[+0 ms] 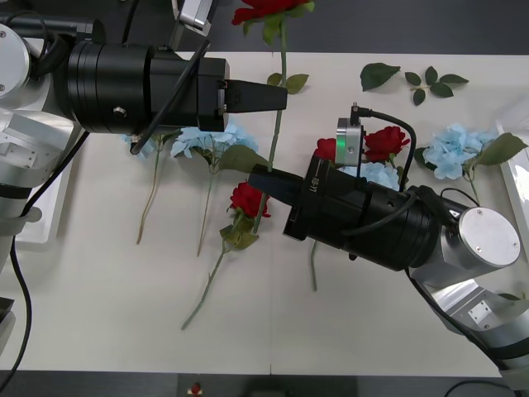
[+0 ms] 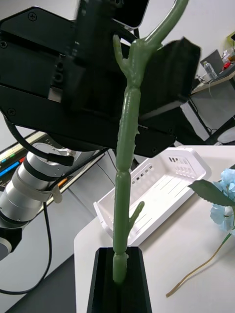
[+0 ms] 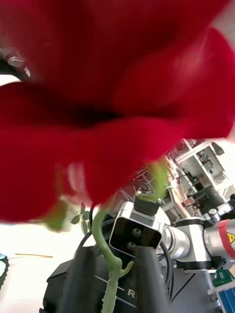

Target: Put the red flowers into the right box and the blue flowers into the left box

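The held rose [image 1: 264, 8], one of the red flowers, hung in the air between the two arms, its thin stem [image 2: 125, 146] running from the right gripper [image 1: 258, 176] up past the left gripper [image 1: 281, 98] to the bloom above. In the right wrist view the black fingers [image 2: 100, 279] were pressed together on the stem's lower end. In the left wrist view the left gripper's fingers [image 3: 83, 279] stood apart on either side of the stem, with a sliver of gap each way, and the bloom [image 3: 112, 98] loomed just beyond their tips. That arrangement read as a handover, likely because red belongs in the right box [image 1: 517, 182], which lay well out behind the right arm's fingers.

The stem was moulded green plastic, knobbly, with small thorn nubs and short side stubs (useful stops against slipping). The petals looked soft and fabric-like, in deep red.

Below the fingers, another rose [image 1: 248, 198] lay on the table, and a third [image 1: 384, 142] sat beside the right wrist. The blue flowers [image 1: 211, 141] were fluffy pale clusters on long stems, some resting by the left gripper, others by the right arm. The left box [image 2: 161, 188], a slotted white plastic tray, lay well beyond the right fingertips.
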Robot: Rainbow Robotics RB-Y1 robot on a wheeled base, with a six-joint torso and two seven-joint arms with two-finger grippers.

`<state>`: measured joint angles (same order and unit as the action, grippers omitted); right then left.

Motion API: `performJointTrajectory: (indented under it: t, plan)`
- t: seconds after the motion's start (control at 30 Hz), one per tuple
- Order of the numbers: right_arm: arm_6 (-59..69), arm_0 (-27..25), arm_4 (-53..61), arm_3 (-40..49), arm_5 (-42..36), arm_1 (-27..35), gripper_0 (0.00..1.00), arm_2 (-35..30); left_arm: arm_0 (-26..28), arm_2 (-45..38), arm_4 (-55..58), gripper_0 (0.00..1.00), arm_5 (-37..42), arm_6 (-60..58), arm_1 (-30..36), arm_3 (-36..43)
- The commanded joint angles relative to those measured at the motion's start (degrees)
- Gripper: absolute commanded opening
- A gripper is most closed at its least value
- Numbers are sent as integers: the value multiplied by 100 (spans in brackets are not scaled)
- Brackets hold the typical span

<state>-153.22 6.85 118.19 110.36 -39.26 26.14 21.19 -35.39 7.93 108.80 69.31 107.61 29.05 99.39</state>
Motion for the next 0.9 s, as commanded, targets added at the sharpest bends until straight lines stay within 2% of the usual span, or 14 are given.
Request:
performJointTrajectory:
  t: [0.03,0.33,0.57,0.7,0.9]
  plan:
    - [161,89,-16,187,24,-30,0,-71,-179,-125,1,100,-57,146,13,168]
    - [187,115,20,187,24,172,0,-115,-179,-125,1,100,-57,146,13,168]
    - [240,212,195,179,121,787,0,-168,-179,-125,1,100,-57,146,13,168]
    - [477,282,230,179,112,1350,0,-291,32,-72,-34,100,-66,155,4,98]
    - [1734,511,230,170,288,2949,0,-344,-12,-125,-166,100,-189,128,399,98]
